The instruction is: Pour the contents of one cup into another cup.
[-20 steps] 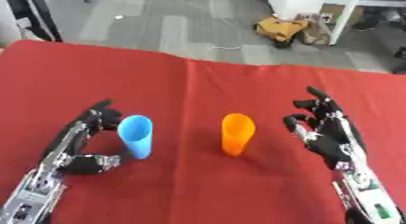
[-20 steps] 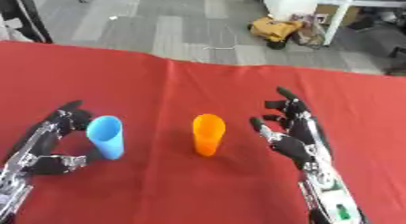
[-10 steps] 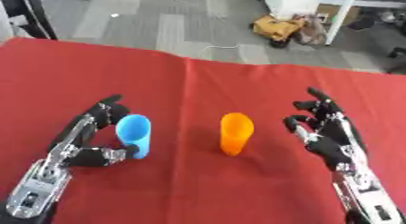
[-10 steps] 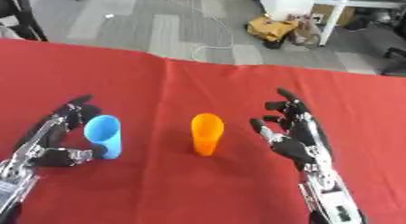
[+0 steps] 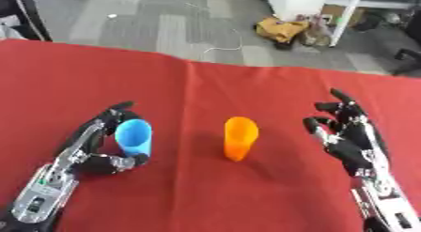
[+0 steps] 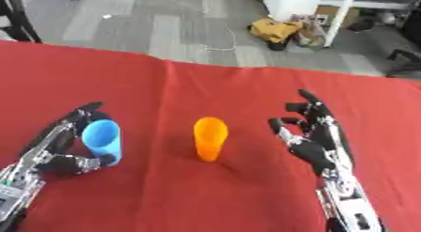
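two cups stand on the red table (image 5: pixel 246 85), one blue, one orange, each upright with its long axis vertical and its open mouth facing up. the blue cup (image 5: pixel 133 137) is at the near left; the orange cup (image 5: pixel 239 138) is near the middle, well apart from it. two hands show. the left hand (image 5: pixel 95 153) wraps the blue cup, fingers behind it and thumb curled at its base. the right hand (image 5: pixel 349 137) is at the right, apart from the orange cup, fingers spread and mostly straight, holding nothing.
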